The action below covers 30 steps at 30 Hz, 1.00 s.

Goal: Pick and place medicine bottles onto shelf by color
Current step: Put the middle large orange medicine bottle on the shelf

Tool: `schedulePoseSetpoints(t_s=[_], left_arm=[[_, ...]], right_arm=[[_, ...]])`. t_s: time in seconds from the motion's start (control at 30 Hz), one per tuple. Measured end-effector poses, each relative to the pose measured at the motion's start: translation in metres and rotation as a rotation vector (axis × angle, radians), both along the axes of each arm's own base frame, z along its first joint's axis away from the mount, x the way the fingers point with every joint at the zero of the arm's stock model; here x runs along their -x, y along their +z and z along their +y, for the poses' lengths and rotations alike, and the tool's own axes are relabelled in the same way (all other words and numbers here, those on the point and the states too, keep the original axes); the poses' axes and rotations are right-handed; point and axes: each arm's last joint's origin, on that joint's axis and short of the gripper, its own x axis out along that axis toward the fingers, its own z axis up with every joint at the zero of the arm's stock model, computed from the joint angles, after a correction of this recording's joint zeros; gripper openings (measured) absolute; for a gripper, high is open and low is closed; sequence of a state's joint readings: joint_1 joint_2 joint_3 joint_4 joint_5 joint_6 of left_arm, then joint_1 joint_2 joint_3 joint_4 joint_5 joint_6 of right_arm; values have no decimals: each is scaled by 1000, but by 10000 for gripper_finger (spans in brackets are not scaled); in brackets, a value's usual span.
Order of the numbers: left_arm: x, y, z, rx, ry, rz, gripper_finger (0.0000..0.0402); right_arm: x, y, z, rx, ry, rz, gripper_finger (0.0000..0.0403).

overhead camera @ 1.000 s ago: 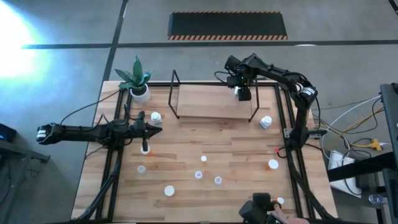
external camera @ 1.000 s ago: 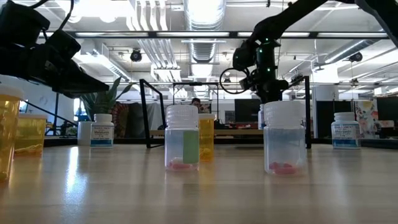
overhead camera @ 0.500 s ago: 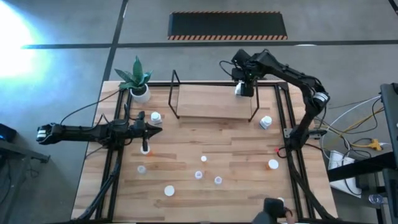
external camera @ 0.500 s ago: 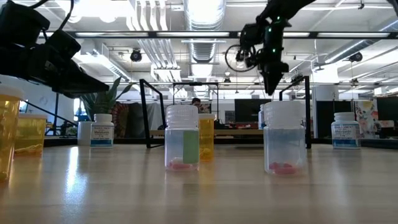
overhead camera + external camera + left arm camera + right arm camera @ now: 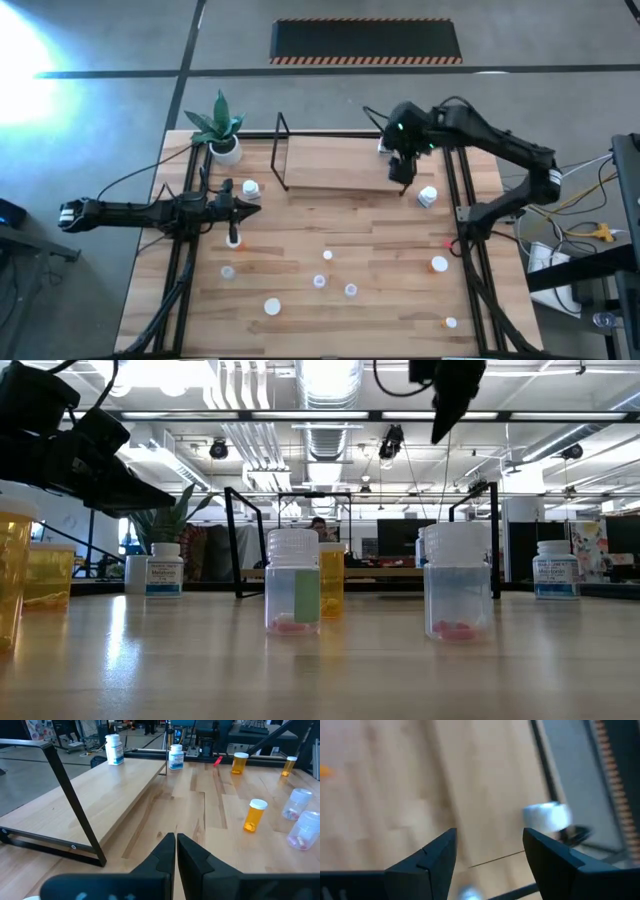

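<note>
Seen from above, the right gripper (image 5: 402, 172) hangs over the right end of the shelf (image 5: 335, 163), its fingers spread and holding nothing. A white bottle (image 5: 383, 146) stands on the shelf's far right corner, another white bottle (image 5: 428, 196) sits on the tabletop (image 5: 380, 250) just off the shelf's right end, and a third white one (image 5: 250, 188) lies off its left end. The left gripper (image 5: 252, 208) waits well to the shelf's left, fingers pressed together, an orange bottle (image 5: 233, 238) close by it. More bottles are scattered across the tabletop on the near side of the shelf, and a potted plant (image 5: 219, 130) stands off its far left corner.

At table height, the right gripper (image 5: 447, 405) hangs high above the shelf's black wire frame (image 5: 237, 540), while two clear bottles (image 5: 293, 581) stand in the foreground, well in front of the shelf.

From the left wrist, the left gripper (image 5: 176, 846) points along the shelf (image 5: 100, 795), fingers touching, with two white bottles (image 5: 114, 749) at the shelf's far end and an orange bottle (image 5: 255, 815) beside it on the table.

From the right wrist, the right gripper (image 5: 489, 850) is splayed over pale wood, a white bottle (image 5: 546, 815) blurred beyond it.
</note>
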State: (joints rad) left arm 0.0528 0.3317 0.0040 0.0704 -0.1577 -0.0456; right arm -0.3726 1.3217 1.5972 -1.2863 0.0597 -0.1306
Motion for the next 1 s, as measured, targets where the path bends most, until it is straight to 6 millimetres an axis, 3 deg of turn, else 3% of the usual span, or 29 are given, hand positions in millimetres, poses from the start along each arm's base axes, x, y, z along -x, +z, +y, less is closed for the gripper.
schedulePoseSetpoints(t_s=[0.13,0.33,0.67,1.0], left_arm=[[0,0,0,0,0,0,0],[0,0,0,0,0,0,0],[0,0,0,0,0,0,0],[0,0,0,0,0,0,0]], right_arm=[[13,-3,35,-133,-103,26,217],[34,-38,62,-237,-227,174,217],[54,-105,52,-267,-348,421,217],[68,-135,37,-283,-421,502,222]])
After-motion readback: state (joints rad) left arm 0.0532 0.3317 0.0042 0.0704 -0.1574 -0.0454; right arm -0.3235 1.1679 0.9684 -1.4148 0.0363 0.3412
